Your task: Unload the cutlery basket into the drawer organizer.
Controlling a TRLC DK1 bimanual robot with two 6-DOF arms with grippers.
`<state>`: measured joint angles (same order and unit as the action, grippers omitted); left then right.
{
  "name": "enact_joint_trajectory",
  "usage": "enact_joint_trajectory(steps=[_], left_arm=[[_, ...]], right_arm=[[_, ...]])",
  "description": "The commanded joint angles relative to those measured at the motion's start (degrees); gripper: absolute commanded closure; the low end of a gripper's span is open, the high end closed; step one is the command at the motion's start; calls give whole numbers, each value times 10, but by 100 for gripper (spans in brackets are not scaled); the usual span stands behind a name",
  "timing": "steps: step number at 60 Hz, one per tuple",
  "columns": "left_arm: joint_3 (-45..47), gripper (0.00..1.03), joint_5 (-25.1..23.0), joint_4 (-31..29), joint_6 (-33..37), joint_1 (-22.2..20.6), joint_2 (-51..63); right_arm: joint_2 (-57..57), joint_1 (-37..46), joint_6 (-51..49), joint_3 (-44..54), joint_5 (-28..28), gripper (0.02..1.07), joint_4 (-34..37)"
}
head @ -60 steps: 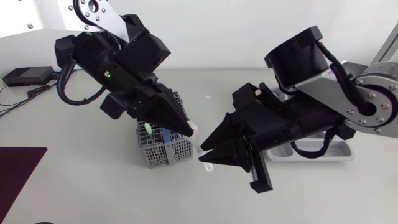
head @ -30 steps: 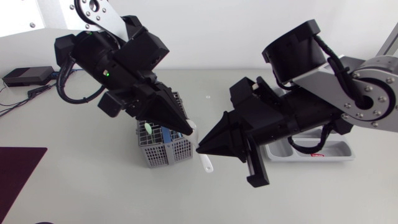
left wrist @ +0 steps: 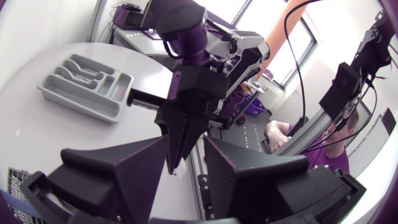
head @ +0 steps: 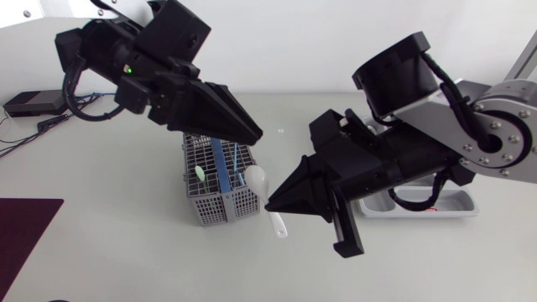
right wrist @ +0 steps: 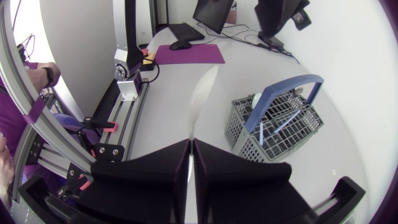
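Left gripper [head: 255, 134] has lifted off basket [head: 220, 201]; spoon [head: 257, 179] hangs over pale table [head: 126, 252].

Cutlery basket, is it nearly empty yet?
Not yet. Done: the white spoon is out of the cutlery basket. In hand: the right gripper is shut on it, beside the basket, while the left gripper is open and holds nothing. Left: the spoon has to go to the drawer organizer, and a green-tipped piece and other cutlery stand in the basket.

Pale grey table [head: 109, 260]; dark purple mat [head: 23, 231] at left edge; small black box [head: 38, 102].
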<state>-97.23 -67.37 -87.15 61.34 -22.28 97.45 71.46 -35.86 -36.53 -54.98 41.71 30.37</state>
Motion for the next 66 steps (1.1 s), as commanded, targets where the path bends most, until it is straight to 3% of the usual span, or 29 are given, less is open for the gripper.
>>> enact_joint_trajectory(steps=[1, 12, 16, 26, 34, 42, 66], left_arm=[[-32, 31, -19, -14, -13, 24, 5], [-31, 29, -2, -15, -29, 111, -32], [2, 29, 37, -7, -32, 148, -67], [97, 29, 115, 58, -70, 188, -132], [177, 29, 178, 130, -124, 199, -165], [216, 29, 205, 171, -160, 210, -160], [242, 29, 225, 216, -218, 211, -142]], right_arm=[[-13, 12, -15, 22, -8, 101, 14], [-71, 90, -61, 61, -41, 101, 33], [-99, 128, -84, 84, -66, 101, 36], [-149, 194, -144, 143, -125, 101, 22], [-182, 237, -188, 193, -172, 101, -9], [-193, 287, -241, 238, -211, 101, -54], [-150, 444, -412, 343, -272, 101, -261]])
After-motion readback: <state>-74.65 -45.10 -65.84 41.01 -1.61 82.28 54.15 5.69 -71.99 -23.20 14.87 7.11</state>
